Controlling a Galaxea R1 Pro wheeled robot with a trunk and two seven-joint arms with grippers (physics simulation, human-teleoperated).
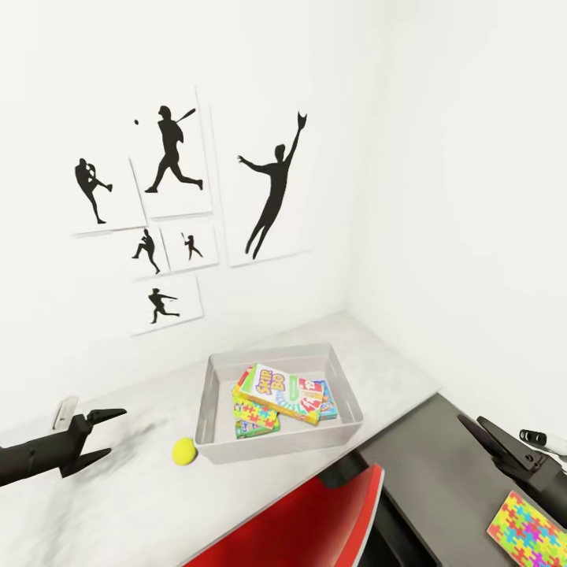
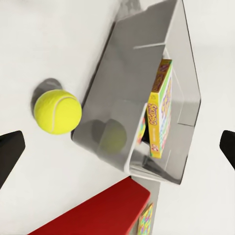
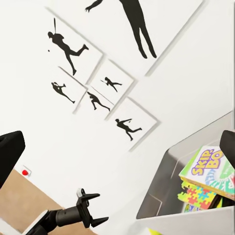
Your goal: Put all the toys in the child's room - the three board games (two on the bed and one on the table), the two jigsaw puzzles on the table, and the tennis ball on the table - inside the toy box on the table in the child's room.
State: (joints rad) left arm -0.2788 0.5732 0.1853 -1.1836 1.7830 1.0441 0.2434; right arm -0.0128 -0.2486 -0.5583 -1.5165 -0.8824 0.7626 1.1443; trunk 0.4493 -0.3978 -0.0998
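Left jaws (image 1: 101,434) apart, empty; tennis ball (image 1: 184,451) near, beside toy box (image 1: 206,409).

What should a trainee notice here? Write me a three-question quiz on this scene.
1. True or false: the tennis ball is inside the toy box.
2. Which gripper is nearer the ball? A) left gripper B) right gripper
3. Fill in: the jigsaw puzzle at the right arm is still ____ the box.

Key: 1 false, it lies on the table touching or nearly touching the box wall; 2 A; 3 outside.
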